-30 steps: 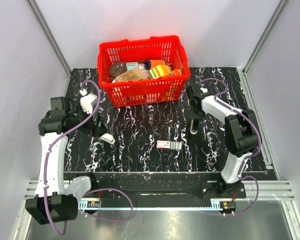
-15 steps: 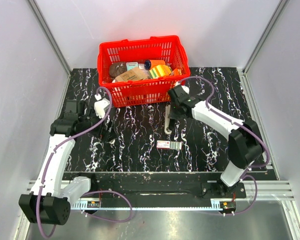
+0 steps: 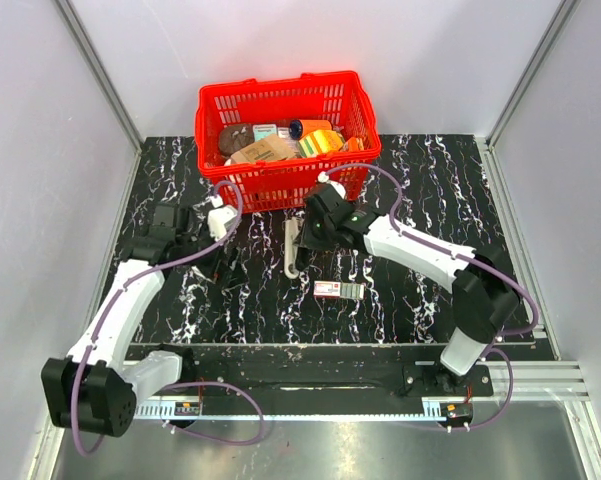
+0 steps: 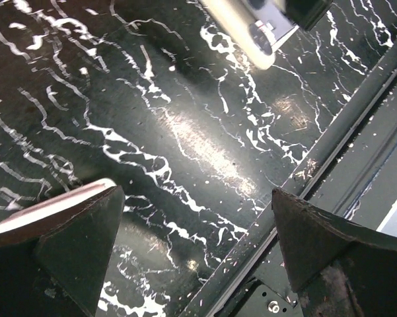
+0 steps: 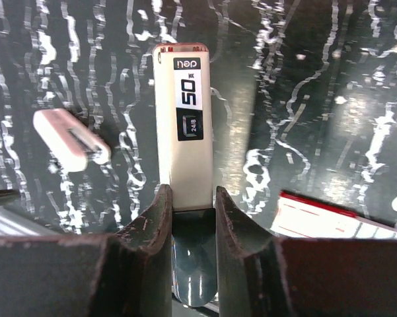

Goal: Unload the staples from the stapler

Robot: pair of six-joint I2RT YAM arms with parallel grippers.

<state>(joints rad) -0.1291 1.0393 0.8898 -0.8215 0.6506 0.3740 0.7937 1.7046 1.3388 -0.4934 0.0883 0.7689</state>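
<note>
Slim cream-white stapler (image 5: 183, 125) pinched in our right tool (image 5: 193, 198)
We see a black "50" label on it; it's over the black marbled table (image 3: 400, 310), just in front of the red plastic basket (image 3: 280, 190). Right arm reaches leftward, and the left tool (image 4: 198, 224) gapes wide.

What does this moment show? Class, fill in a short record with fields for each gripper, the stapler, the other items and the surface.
Right gripper: shut on one end of the stapler
Stapler colour: cream-white, printed label facing up
Left gripper: open, holding nothing, over the table
Box: small, red and white, lying flat on the table
Basket: red, at the back, filled with assorted items
Table surface: black with white veins
</note>
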